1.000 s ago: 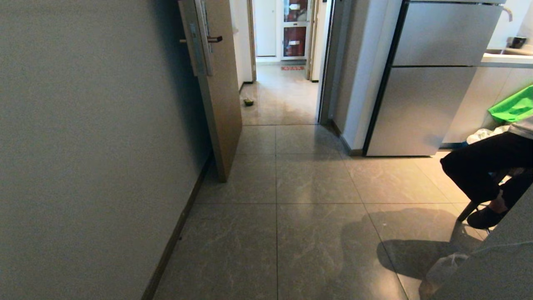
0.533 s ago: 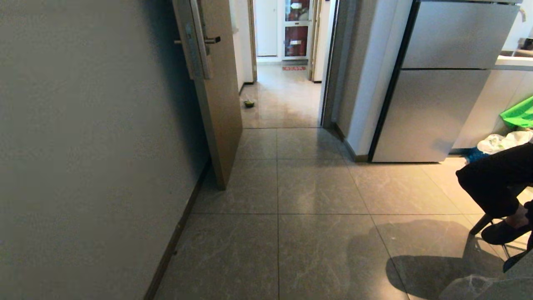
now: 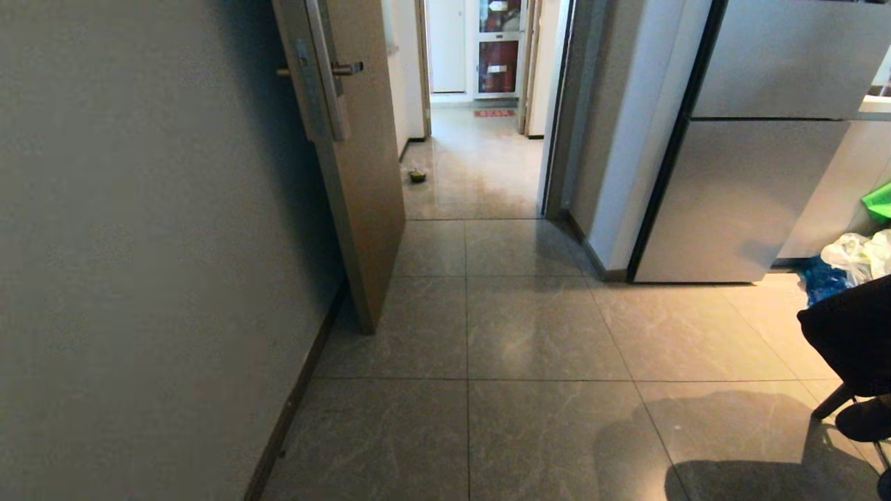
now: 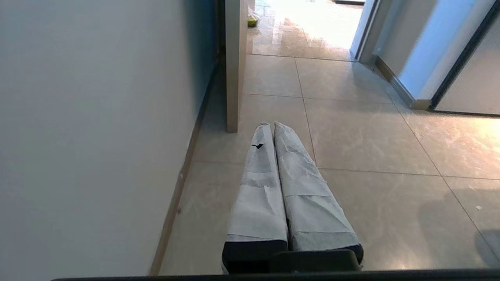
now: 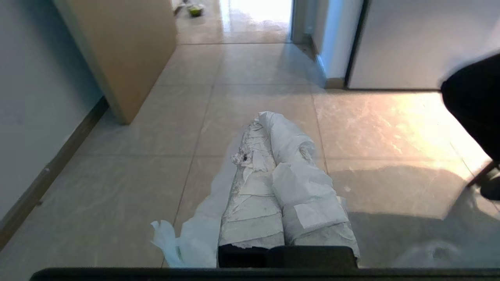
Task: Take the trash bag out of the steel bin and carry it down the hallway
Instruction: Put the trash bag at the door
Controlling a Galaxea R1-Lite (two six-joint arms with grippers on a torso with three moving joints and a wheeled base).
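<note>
In the right wrist view my right gripper is shut on the trash bag. The thin white plastic runs between the taped fingers and hangs down beside them above the floor tiles. My left gripper is shut with nothing in it, held low over the floor near the left wall. Neither arm shows in the head view. The hallway lies straight ahead through an open doorway, its floor brightly lit. The steel bin is out of view.
An open wooden door juts out from the grey wall on the left. A steel fridge stands right of the doorway. A seated person's leg and loose plastic bags are at the far right. A small green object lies in the hallway.
The whole head view has shifted: the doorway and door have come nearer, while the fridge and the person have slid toward the right edge. So the camera moved, not the things.
</note>
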